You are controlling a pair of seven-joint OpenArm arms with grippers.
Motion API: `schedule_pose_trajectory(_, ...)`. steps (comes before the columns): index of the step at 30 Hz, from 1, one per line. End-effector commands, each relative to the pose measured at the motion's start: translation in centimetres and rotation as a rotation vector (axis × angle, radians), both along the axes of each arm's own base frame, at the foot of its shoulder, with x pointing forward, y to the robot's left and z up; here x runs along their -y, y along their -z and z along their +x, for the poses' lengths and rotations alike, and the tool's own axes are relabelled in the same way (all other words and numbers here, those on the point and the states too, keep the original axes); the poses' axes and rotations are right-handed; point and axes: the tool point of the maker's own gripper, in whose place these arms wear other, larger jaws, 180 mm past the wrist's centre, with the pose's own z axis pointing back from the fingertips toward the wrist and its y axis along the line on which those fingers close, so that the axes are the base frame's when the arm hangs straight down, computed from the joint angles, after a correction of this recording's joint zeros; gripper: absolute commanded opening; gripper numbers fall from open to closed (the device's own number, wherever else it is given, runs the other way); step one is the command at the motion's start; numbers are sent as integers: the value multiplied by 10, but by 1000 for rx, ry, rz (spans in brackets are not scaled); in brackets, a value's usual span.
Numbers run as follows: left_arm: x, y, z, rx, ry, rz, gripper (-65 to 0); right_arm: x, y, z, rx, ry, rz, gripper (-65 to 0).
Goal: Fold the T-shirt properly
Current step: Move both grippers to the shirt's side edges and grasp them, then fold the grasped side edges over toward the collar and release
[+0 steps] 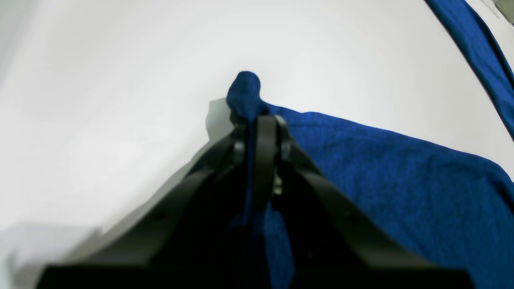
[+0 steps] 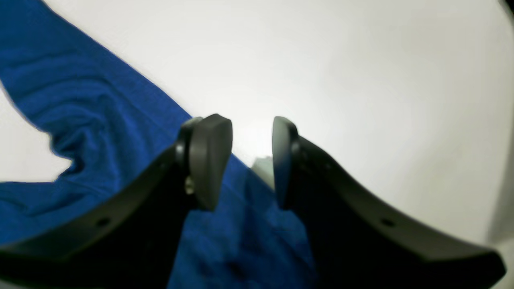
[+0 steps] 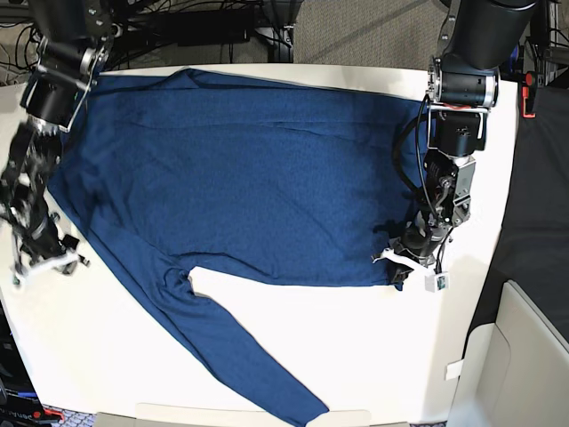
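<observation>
The dark navy-blue T-shirt point(image 3: 249, 178) lies spread flat on the white table point(image 3: 382, 356), with one long sleeve point(image 3: 258, 365) running toward the front edge. My left gripper point(image 1: 261, 120) is shut on a bunched corner of the shirt point(image 1: 244, 92) at its right edge; it also shows in the base view point(image 3: 404, 265). My right gripper point(image 2: 251, 138) is open and well above the shirt's left edge point(image 2: 100, 120), with fabric under its fingers point(image 2: 211, 160). In the base view it point(image 3: 44, 258) sits at the shirt's left side.
Cables and dark equipment point(image 3: 213, 22) lie behind the table's far edge. A white box point(image 3: 524, 356) stands off the table at the lower right. Dark floor point(image 3: 533, 196) runs along the table's right edge. Bare white table shows in front of the shirt.
</observation>
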Motion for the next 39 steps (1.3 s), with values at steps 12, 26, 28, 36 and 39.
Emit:
schedule_pose_trajectory(12,0,-6,5,-2,9,9,-650,-30,-2,57,-137,-148,-207,-316)
schedule_pose_trajectory(26,0,-8,7,3,8,8,-650,-33,43,31,-254,-196,-194,-197)
schedule_pose_trajectory(28,0,-8,7,3,8,8,-650,-34,51,25,-271,-198,-191,-197)
schedule_pose_trajectory(36,1,-8,7,3,9,7,-650,-43,70,12,-309,-213,-169,-264)
schedule_pose_trajectory(39,1,-8,7,3,9,7,-650,-55,70,14,-283,-238,-101,-426)
